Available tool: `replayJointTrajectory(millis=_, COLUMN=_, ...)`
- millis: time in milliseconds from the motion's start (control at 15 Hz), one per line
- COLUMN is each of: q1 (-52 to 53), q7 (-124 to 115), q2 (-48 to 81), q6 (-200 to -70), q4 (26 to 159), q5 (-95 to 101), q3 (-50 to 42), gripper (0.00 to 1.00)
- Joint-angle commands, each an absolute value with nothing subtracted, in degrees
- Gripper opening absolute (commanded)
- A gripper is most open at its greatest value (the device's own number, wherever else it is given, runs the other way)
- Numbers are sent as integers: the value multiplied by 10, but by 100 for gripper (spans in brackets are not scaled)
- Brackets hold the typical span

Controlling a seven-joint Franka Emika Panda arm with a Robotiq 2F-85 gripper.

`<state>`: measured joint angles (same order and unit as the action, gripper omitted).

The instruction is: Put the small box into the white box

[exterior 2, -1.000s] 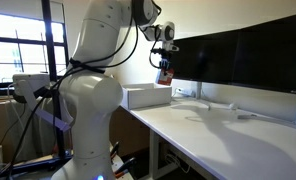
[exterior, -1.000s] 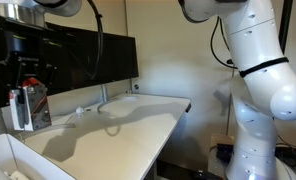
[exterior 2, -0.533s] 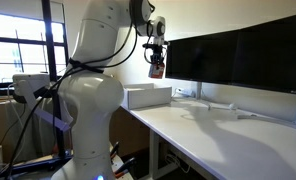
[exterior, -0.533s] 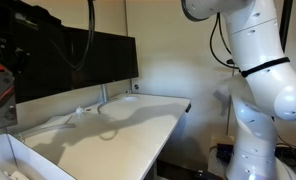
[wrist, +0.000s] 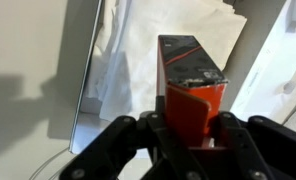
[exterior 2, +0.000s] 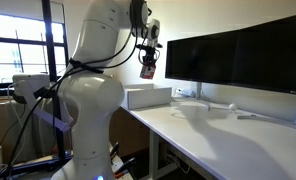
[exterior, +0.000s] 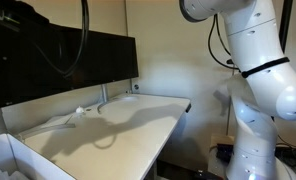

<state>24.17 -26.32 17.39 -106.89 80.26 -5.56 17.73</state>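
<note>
Jaws clamped on the small box (wrist: 193, 85): the gripper (wrist: 193, 128) pinches the upper end of the red-and-black carton. In the wrist view the carton juts toward 12 o'clock, with what looks like crumpled white paper (wrist: 123, 65) beyond it. In an exterior view the carton hangs in the air, with the white box (exterior 2: 148, 98) at roughly 6 o'clock below it on the table (exterior 2: 228, 125) end, the two apart. The pick-up looks done; lowering into the bin and letting go are left.
</note>
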Motion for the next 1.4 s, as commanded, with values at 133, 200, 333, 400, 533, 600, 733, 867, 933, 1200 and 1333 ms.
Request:
replayJointTrajectory(millis=133, q1=257, q7=-213, q2=189, q6=-1046, q4=789, q5=-72, q3=187, gripper=12)
replayJointTrajectory(millis=200, q1=259, q7=-206, q2=192, q6=-1042, q4=787, q5=-72, q3=189, gripper=12)
replayJointTrajectory(millis=333, q1=262, q7=-192, q2=196, q6=-1033, q4=784, q5=-72, q3=191, gripper=12)
replayJointTrajectory(millis=400, q1=264, q7=-186, q2=198, q6=-1030, q4=782, q5=-71, q3=192, gripper=12)
replayJointTrajectory(millis=533, q1=265, q7=-175, q2=202, q6=-1024, q4=777, q5=-72, q3=193, gripper=12)
replayJointTrajectory(millis=600, q1=265, q7=-168, q2=204, q6=-1022, q4=774, q5=-75, q3=194, gripper=12)
replayJointTrajectory(millis=733, q1=263, q7=-148, q2=208, q6=-1018, q4=769, q5=-83, q3=198, gripper=12)
replayJointTrajectory(millis=867, q1=253, q7=-100, q2=217, q6=-1008, q4=760, q5=-132, q3=211, gripper=12)
replayJointTrajectory(millis=933, q1=250, q7=-83, q2=221, q6=-1002, q4=756, q5=-152, q3=214, gripper=12)
replayJointTrajectory(millis=1200, q1=241, q7=-23, q2=243, q6=-943, q4=735, q5=-232, q3=222, gripper=12)
replayJointTrajectory(millis=1333, q1=242, q7=-19, q2=253, q6=-911, q4=722, q5=-246, q3=219, gripper=12)
